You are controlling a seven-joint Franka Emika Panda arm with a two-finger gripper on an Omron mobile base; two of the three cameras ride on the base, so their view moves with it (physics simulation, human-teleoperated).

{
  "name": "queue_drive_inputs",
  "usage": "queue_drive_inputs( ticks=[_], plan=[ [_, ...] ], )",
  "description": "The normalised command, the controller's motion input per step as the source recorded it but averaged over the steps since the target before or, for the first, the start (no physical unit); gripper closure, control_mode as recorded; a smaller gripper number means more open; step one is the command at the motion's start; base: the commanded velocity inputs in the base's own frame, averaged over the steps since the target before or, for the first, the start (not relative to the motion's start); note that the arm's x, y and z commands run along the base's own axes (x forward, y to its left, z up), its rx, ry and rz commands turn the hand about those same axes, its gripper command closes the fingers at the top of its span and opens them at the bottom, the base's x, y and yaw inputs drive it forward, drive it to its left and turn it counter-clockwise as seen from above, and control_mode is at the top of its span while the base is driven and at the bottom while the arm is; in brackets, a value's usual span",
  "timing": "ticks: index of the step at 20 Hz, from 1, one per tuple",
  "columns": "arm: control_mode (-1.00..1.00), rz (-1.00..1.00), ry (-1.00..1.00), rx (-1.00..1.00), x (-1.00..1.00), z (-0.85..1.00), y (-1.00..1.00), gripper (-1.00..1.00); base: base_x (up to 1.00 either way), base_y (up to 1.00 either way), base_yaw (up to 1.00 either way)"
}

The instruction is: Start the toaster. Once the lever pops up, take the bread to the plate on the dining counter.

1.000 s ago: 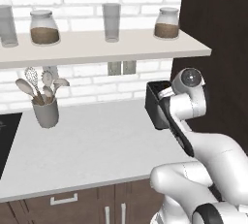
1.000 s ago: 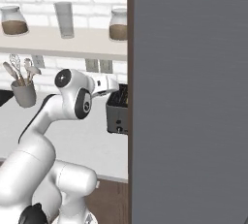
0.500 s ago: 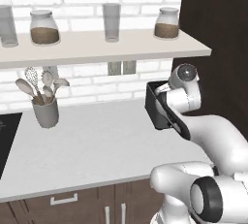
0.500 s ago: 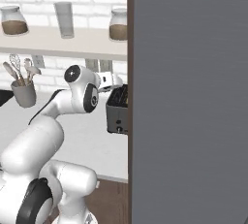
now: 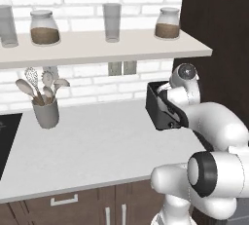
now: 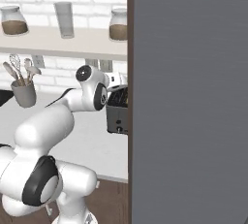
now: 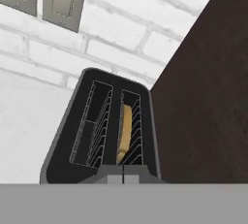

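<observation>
Toaster (image 7: 104, 131) is sitting below my gripper (image 7: 122, 173), whose fingers are pressed together on nothing; bread (image 7: 126, 128) is resting in its right slot.

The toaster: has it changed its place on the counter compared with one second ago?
No. In the left base view the toaster sits in the same spot below the wall outlet, beside the dark cabinet.

The robot's arm (image 5: 214, 126) is glossy white, built of rounded, bulbous segments. Dark grey round caps mark its joints (image 5: 203, 174), and a black band rings one lower joint (image 6: 38, 183).
</observation>
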Motion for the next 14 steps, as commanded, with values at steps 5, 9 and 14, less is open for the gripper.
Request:
queue_drive_inputs(
  ticks=[5, 9, 14],
  plan=[
    [-1.00, 0.00, 0.01, 0.01, 0.15, -0.15, -0.18, 1.00, 0.00, 0.00, 0.00],
    [-1.00, 0.00, 0.04, 0.04, 0.03, -0.09, -0.14, 1.00, 0.00, 0.00, 0.00],
    [-1.00, 0.00, 0.01, 0.06, 0.00, 0.00, -0.07, 1.00, 0.00, 0.00, 0.00]
  ],
)
